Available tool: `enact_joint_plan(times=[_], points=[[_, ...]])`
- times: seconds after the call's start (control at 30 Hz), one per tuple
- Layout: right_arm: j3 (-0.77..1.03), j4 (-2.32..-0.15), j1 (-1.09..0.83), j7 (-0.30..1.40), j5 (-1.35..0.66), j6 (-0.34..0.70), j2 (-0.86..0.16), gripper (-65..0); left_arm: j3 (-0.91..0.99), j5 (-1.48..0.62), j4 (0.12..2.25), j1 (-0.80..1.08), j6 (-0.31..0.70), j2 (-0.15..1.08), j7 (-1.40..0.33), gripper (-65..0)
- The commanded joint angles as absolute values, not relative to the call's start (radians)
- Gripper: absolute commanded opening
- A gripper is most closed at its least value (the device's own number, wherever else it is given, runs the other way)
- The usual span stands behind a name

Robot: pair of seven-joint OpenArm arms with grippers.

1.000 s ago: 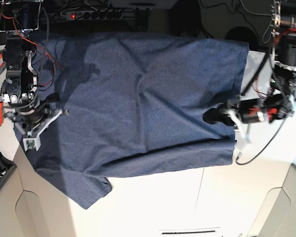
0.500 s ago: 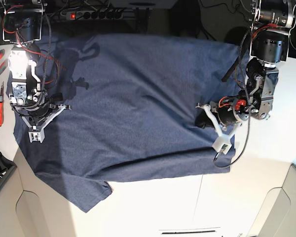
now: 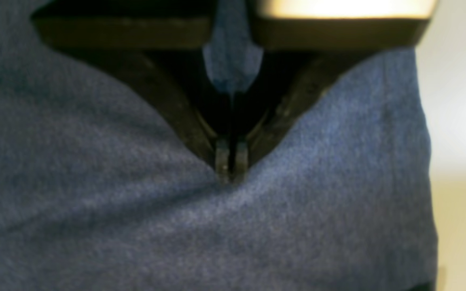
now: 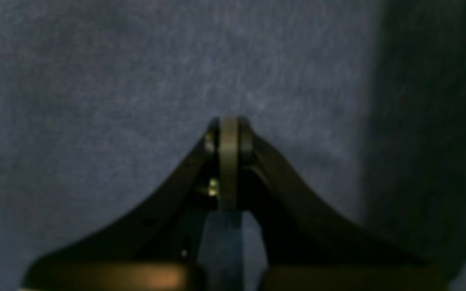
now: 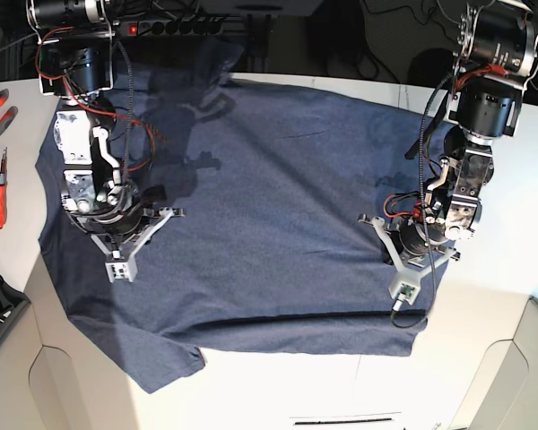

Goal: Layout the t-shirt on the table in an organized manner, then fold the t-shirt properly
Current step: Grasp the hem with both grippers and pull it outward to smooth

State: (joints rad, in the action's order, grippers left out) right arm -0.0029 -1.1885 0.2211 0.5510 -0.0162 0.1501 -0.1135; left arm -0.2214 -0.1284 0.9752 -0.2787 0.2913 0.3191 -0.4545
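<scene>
Navy heathered cotton t-shirt (image 5: 260, 206) lies spread on white counter (image 5: 296, 376), left end effector (image 3: 231, 167) and right end effector (image 4: 229, 125) each closed, seemingly pinching cloth to straighten it.

The left hand (image 3: 230, 165) points down from the top centre of the frame, its two dark fingers (image 3: 221, 155) pressed together with their tips sunk into the t-shirt (image 3: 136, 210). The blue heathered cloth fills nearly the whole frame and puckers around the tips. At the right edge, a pale, blurred strip of worktop (image 3: 459, 121) shows.
</scene>
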Motion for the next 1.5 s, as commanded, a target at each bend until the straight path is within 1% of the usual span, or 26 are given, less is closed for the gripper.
enact_joint_plan(times=[0.0, 0.13, 0.3, 0.33, 0.4, 0.47, 0.5, 0.63, 0.77, 0.93, 1.13, 1.47], points=[[-0.008, -1.202, 0.244, 0.514, 0.002, 0.146, -0.124, -65.0, -0.218, -0.102, 0.950, -0.295, 0.272, 0.332, -0.511, -65.0], [-0.023, -1.180, 0.271, 0.507, 0.049, 0.146, -0.124, -65.0, -0.218, -0.103, 0.892, -0.325, 0.272, 0.332, -0.496, -65.0], [-0.021, -1.068, 0.373, 0.517, 0.063, 0.127, -0.136, -65.0, -0.218, -0.104, 0.879, -0.329, 0.273, 0.328, -0.485, -65.0], [-0.021, -1.061, 0.385, 0.541, 0.063, 0.128, -0.139, -65.0, -0.218, -0.104, 0.879, -0.329, 0.273, 0.326, -0.475, -65.0], [-0.021, -1.090, 0.392, 0.673, 0.064, 0.139, -0.144, -65.0, -0.218, -0.104, 0.879, -0.329, 0.273, 0.326, -0.467, -65.0], [-0.021, -1.166, 0.369, 0.801, 0.066, 0.138, -0.144, -65.0, -0.218, -0.104, 0.879, -0.329, 0.273, 0.320, -0.467, -65.0], [-0.021, -1.215, 0.344, 0.822, 0.082, 0.137, -0.144, -65.0, -0.218, -0.104, 0.879, -0.328, 0.272, 0.318, -0.467, -65.0], [-0.021, -1.395, 0.236, 0.819, 0.155, 0.098, -0.143, -65.0, -0.218, -0.104, 0.878, -0.318, 0.273, 0.319, -0.468, -65.0], [-0.021, -1.429, 0.186, 0.820, 0.160, 0.092, -0.144, -65.0, -0.218, -0.104, 0.878, -0.313, 0.273, 0.318, -0.468, -65.0], [-0.021, -1.349, 0.171, 0.805, 0.161, 0.092, -0.144, -65.0, -0.218, -0.116, 0.878, -0.313, 0.273, 0.311, -0.467, -65.0], [-0.021, -1.234, 0.181, 0.710, 0.161, 0.092, -0.144, -65.0, -0.218, -0.123, 0.878, -0.313, 0.281, 0.311, -0.467, -65.0], [-0.021, -1.049, 0.355, 0.677, 0.160, 0.093, -0.144, -65.0, -0.218, -0.135, 0.879, -0.314, 0.281, 0.310, -0.467, -65.0]])
